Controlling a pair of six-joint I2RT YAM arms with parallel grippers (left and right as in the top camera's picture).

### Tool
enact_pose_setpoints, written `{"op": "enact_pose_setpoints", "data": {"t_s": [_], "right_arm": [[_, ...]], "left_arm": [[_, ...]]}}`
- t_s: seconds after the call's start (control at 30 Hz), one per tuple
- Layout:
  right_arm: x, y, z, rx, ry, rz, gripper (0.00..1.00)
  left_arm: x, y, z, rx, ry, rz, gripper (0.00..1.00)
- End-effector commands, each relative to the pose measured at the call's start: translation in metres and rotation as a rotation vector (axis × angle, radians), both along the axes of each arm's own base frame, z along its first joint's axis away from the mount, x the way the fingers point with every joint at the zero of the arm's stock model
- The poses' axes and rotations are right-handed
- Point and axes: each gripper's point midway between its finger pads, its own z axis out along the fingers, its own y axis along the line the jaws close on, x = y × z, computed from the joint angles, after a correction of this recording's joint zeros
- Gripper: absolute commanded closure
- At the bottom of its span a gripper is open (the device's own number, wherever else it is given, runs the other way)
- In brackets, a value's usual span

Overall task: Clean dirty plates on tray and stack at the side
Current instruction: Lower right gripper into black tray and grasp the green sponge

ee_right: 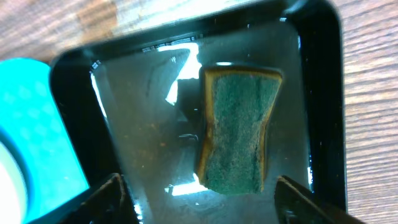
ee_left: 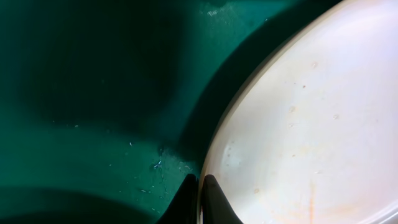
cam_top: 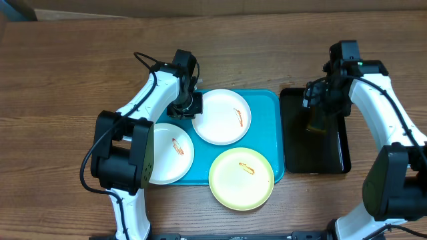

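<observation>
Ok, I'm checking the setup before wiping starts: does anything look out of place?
Yes: the round pale yellow-green plate overhangs the near edge of the turquoise rectangular plastic tray, sitting partly over the wooden table.
</observation>
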Motion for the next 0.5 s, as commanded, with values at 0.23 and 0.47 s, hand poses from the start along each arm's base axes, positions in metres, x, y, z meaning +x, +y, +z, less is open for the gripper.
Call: {"op": "enact_pose_setpoints", "data": {"t_s": [0.23, 0.47], "right_arm": [[-0.011, -0.005, -0.027, -0.019, 0.02, -0.027, 0.18], [-0.028, -0.013, -0.062, -0.063, 0.035, -0.055, 0.2]], "left_arm": [[0.009, -0.004, 0.005, -0.002, -0.028, 0.012, 0.96], [0.008, -0.003, 0.005, -0.002, -0.026, 0.012, 0.96]]}}
